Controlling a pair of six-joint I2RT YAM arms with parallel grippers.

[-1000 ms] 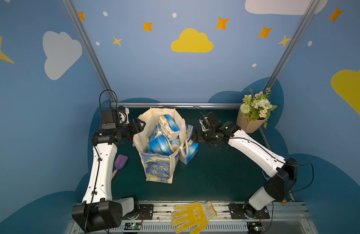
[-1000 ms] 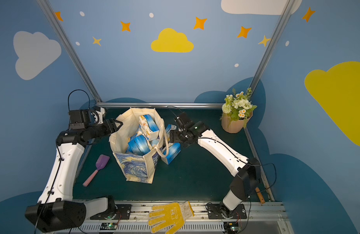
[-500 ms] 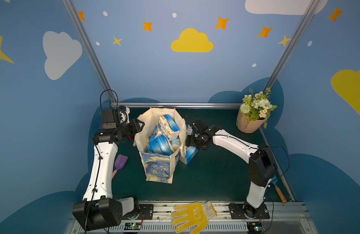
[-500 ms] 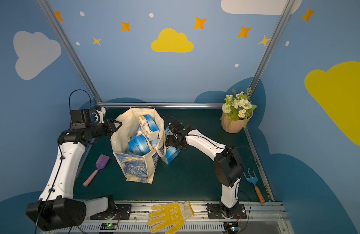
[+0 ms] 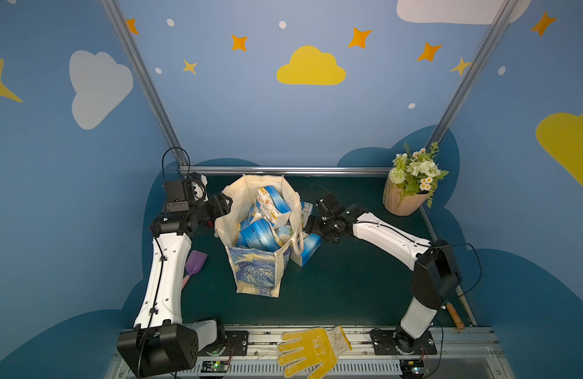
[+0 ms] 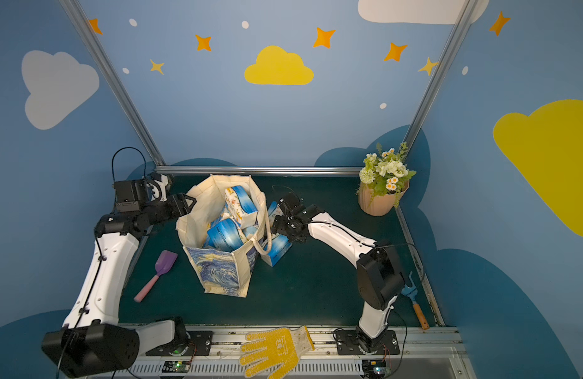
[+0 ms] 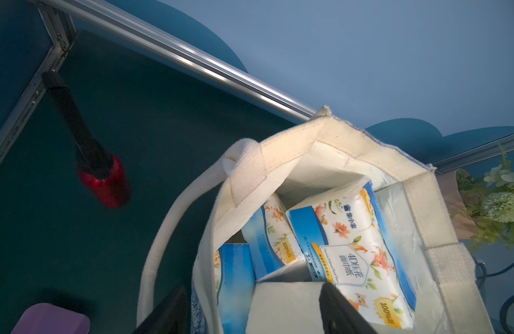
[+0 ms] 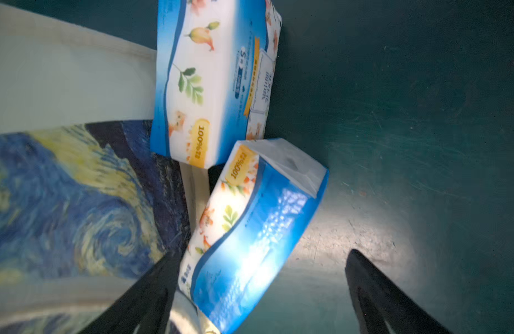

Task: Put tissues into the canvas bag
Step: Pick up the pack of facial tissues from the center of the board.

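Cream canvas fills the lower right of my left wrist view. The canvas bag [image 7: 331, 136] stands upright and open near the middle of the dark green table [image 5: 349, 288]. In both top views its swirling blue-and-yellow print faces the front.

Several tissues [image 7: 351, 254] lie inside it, blue-and-white packs with orange flowers. The tallest pack [image 5: 272, 203] stands on end toward the back.

My left jaws are parted at the bag's rim on my left side. One finger [image 7: 166, 312] sits outside the fabric wall and the other is inside, over a pack's white end. There is clear space between them, so they clamp nothing. A cream strap [image 7: 163, 231] loops down outside that wall.

2 more packs are out on the table, close against the bag's wall on my right side. The far pack [image 8: 209, 81] rests against the cream fabric, and the near pack [image 8: 250, 225] lies tilted close by it.

My right jaws are spread wide around the near pack. One right finger [image 8: 146, 292] is just beside the pack's edge next to the bag, and the other stands well clear over bare table. Nothing is gripped.
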